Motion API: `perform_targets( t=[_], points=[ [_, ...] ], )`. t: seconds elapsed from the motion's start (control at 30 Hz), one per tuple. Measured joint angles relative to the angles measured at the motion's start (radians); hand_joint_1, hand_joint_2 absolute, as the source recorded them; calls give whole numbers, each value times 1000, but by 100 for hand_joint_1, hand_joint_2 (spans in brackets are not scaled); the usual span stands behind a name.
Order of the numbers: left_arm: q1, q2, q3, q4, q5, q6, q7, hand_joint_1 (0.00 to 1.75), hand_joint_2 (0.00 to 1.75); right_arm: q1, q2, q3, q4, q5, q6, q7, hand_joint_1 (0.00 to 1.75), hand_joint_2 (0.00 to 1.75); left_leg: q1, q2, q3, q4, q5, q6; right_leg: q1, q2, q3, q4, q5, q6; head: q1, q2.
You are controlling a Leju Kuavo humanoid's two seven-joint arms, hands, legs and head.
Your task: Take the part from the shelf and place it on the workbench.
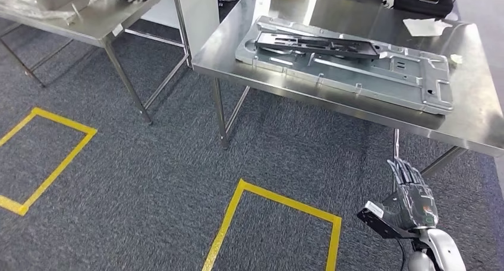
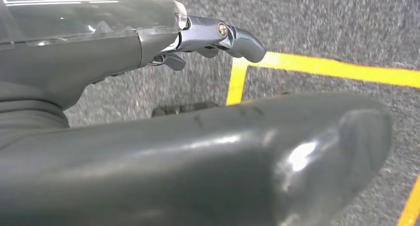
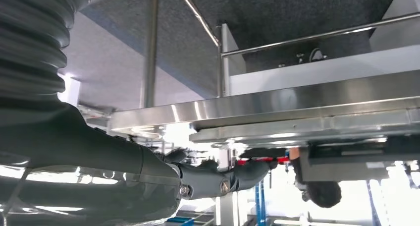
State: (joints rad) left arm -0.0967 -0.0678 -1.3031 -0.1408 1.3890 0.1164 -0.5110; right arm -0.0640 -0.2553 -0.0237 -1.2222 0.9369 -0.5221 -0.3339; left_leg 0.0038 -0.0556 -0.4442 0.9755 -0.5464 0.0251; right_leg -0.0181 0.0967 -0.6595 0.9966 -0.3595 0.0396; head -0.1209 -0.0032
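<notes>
Part (image 1: 347,63), a wide stamped grey metal panel, lies flat on the steel workbench (image 1: 475,113), near its front edge; a darker, narrower piece (image 1: 315,44) rests on top of it toward the far side. My right hand (image 1: 410,191) is held up in front of the bench, at about tabletop height, fingers straight and apart, holding nothing. From the left wrist I see my left hand (image 2: 218,37) over grey carpet (image 1: 148,164) and yellow floor tape (image 2: 322,65), fingers loosely extended, nothing in them. A second steel table (image 1: 89,21) stands well apart to the left.
</notes>
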Motion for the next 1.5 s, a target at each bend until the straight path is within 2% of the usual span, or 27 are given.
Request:
perform_targets(
  t=[0.07, 0.17, 0.2, 0.23, 0.27, 0.33, 0.4, 0.43, 0.5, 0.53, 0.6, 0.67, 0.7, 0.73, 0.77, 0.83, 0.9, 0.97, 1.0, 1.03, 1.1, 1.17, 1.23, 1.3, 1.37, 1.43, 1.5],
  points=[
    [1, 0, 0, 0, 1, 0, -1, 0, 0, 19, -4, -1, -8, -7, 3, -1, 0, 175, 2, 26, -7, -5, 16, 18, -1, -20, -16, 24, -18, 9, 0, 0],
    [5, 0, 0, 0, 1, 0, -2, 0, 0, 29, -8, -1, -12, -15, 7, -4, 0, 175, -5, 71, -30, -7, 34, 32, -2, -79, -88, 203, -136, 15, 1, 0],
    [7, 0, 0, 0, 1, 0, -2, 0, 0, 32, -8, -1, -12, -18, 7, -5, 0, 175, -8, 85, -37, -5, 38, 33, -3, -86, -105, 262, -164, 18, 1, 0],
    [8, 0, 0, 0, 0, 0, -2, 0, 0, 36, -8, -1, -12, -20, 8, -7, 0, 175, -10, 99, -43, -3, 40, 32, -4, -90, -104, 289, -174, 20, 1, 0],
    [8, 0, 0, 0, -1, 0, -2, 0, 0, 40, -8, -1, -12, -22, 8, -8, 0, 175, -10, 112, -47, -1, 42, 32, -5, -95, -83, 277, -167, 20, 1, 0],
    [7, 0, 0, 0, -4, 0, -3, 0, 0, 42, -8, -1, -12, -23, 7, -10, 0, 175, -11, 138, -51, 6, 42, 28, -3, -123, 11, 150, -125, 16, 1, 0],
    [5, 0, 0, 0, -6, 0, -3, 0, 0, 39, -7, -1, -15, -22, 7, -11, 0, 175, -16, 159, -54, 15, 38, 19, 7, -160, 85, 34, -102, 1, 1, 0],
    [5, 0, 0, 0, -6, 0, -3, 0, 0, 38, -7, -1, -16, -22, 7, -11, 0, 175, -19, 169, -54, 17, 37, 14, 12, -168, 95, 12, -102, -7, 1, 0],
    [3, 0, 0, 0, -6, 1, -3, 0, 0, 37, -6, -1, -16, -21, 9, -11, 0, 175, -21, 187, -53, 18, 36, 3, 13, -149, 90, 8, -98, -21, 1, 0],
    [2, 0, 0, 0, -6, 1, -4, 0, 0, 37, -6, -1, -16, -22, 10, -11, 0, 175, -21, 180, -54, 22, 30, -3, 11, -139, 88, 6, -95, -26, 0, 0],
    [0, 0, 0, 0, -5, 1, -5, 0, 0, 30, -5, -1, -14, -22, 13, -11, 0, 175, -16, 130, -76, 75, -8, -16, 3, -119, 85, 0, -87, -38, 1, 0],
    [3, 0, 0, 0, -5, 1, -7, 0, 0, 20, 0, 0, -10, -21, 18, -11, 0, 175, -8, 77, -135, 203, -75, -24, 2, -98, 77, 0, -82, -45, 0, 0],
    [5, 0, 0, 0, -5, 1, -8, 0, 0, 16, 3, 0, -8, -20, 21, -11, 0, 175, -5, 67, -165, 267, -99, -27, 2, -85, 74, 1, -80, -46, 0, 0],
    [6, 0, 0, 0, -5, 1, -9, 0, 0, 13, 7, 0, -4, -19, 23, -11, 0, 175, -3, 64, -183, 303, -104, -29, 2, -72, 71, 2, -78, -46, 0, 0],
    [6, 0, 0, 0, -5, 1, -9, 0, 0, 10, 10, 1, 0, -18, 25, -11, 0, 175, -2, 63, -183, 302, -89, -29, 2, -59, 69, 3, -76, -44, 0, 0],
    [5, 0, 0, 0, -4, 3, -10, 0, 0, -4, 16, 1, 11, -17, 31, -11, 0, 175, 2, 46, -133, 189, -14, -27, 0, -31, 66, 7, -74, -41, 0, 0],
    [4, 0, 0, 0, -2, 5, -11, 0, 0, -30, 22, 2, 28, -17, 34, -12, 0, 175, 6, -5, -84, 70, 36, -21, 0, -4, 59, 13, -69, -31, 0, 0],
    [3, 0, 0, 0, 0, 6, -12, 0, 0, -56, 27, 4, 50, -19, 36, -14, 0, 175, 4, -30, -75, 37, 41, -14, -3, 22, 47, 13, -60, -15, 0, 0],
    [2, 0, 0, 0, -1, 6, -12, 0, 0, -64, 28, 4, 60, -20, 35, -15, 0, 175, 3, -18, -75, 34, 45, -8, -5, 35, 42, 10, -55, -7, 1, 0],
    [1, 0, -1, 0, -3, 6, -12, 0, 0, -67, 28, 5, 69, -21, 35, -16, 0, 175, 3, -5, -74, 29, 51, -1, -7, 33, 39, 11, -53, -1, 1, 0],
    [-1, 0, -1, 0, -7, 6, -11, 0, 0, -72, 29, 5, 80, -22, 33, -15, 0, 175, 6, 21, -74, 18, 63, 15, -6, -12, 17, 50, -80, 7, 1, 0],
    [0, -1, -2, 0, -9, 5, -7, 0, 0, -76, 31, 6, 86, -22, 33, -13, 0, 175, 4, 47, -77, 14, 67, 21, -5, -70, -32, 153, -140, 12, 1, 0],
    [1, -1, -4, 0, -10, 4, -5, 0, 0, -76, 33, 6, 88, -21, 33, -12, 0, 175, 2, 61, -79, 14, 68, 22, -6, -85, -65, 225, -175, 15, 1, 0],
    [2, -1, -4, 0, -10, 4, -4, 0, 0, -74, 35, 6, 90, -21, 33, -11, 0, 175, 1, 67, -79, 14, 67, 22, -6, -87, -79, 256, -185, 17, 1, 0],
    [-1, -1, -6, 0, -10, 4, -2, 0, 0, -73, 38, 6, 95, -15, 34, -10, 0, 175, 0, 102, -79, 16, 64, 18, -6, -107, -34, 191, -140, 17, 1, 0],
    [-6, -2, -8, 0, -10, 4, 0, 0, 0, -79, 41, 6, 99, -6, 36, -8, 0, 175, -5, 142, -77, 21, 56, 9, -1, -155, 44, 56, -84, 9, 1, 0],
    [-10, -3, -9, 0, -10, 3, 0, 0, 0, -85, 42, 6, 99, -1, 39, -6, 0, 175, -11, 161, -73, 23, 50, -2, 7, -172, 66, 10, -78, -5, 1, 0]
  ],
)
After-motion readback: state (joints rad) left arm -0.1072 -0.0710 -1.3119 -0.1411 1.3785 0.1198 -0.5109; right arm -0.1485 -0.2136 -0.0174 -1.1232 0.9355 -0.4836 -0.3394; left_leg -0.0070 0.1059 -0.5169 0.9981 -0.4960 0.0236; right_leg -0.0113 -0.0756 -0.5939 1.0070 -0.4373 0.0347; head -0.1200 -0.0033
